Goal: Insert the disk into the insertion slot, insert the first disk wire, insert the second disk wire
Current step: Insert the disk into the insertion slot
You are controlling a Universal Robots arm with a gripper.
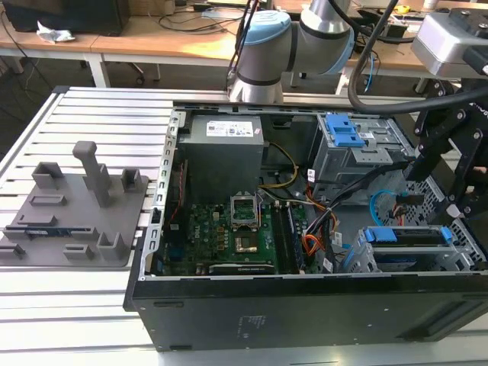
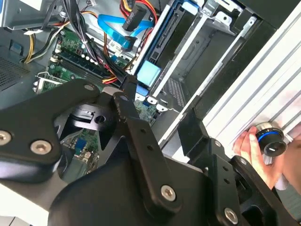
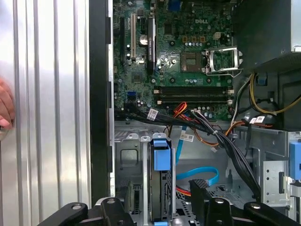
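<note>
The disk (image 1: pixel 404 235), in its bright blue carrier, sits on edge inside the insertion slot (image 1: pixel 357 258), a low grey cage at the case's front corner on the exterior view's right. In the first wrist view, the disk (image 3: pixel 161 157) lies between the cage walls (image 3: pixel 124 155). My gripper (image 3: pixel 164 200) hovers over its far end, open, fingers clear of the disk on both sides and holding nothing. The second disk wire (image 3: pixel 200 173), a light-blue loop, and the orange-red first disk wire (image 3: pixel 182 190) lie beside the cage. Whether either plug is seated I cannot tell.
The taller grey bay with a blue latch (image 1: pixel 343 131) stands behind the cage. Black cable bundles (image 3: pixel 221 136) cross above the motherboard (image 3: pixel 188 52). A person's hand (image 2: pixel 256 143) rests on the ribbed table beside the case. A grey fixture (image 1: pixel 76 202) sits at the exterior view's left.
</note>
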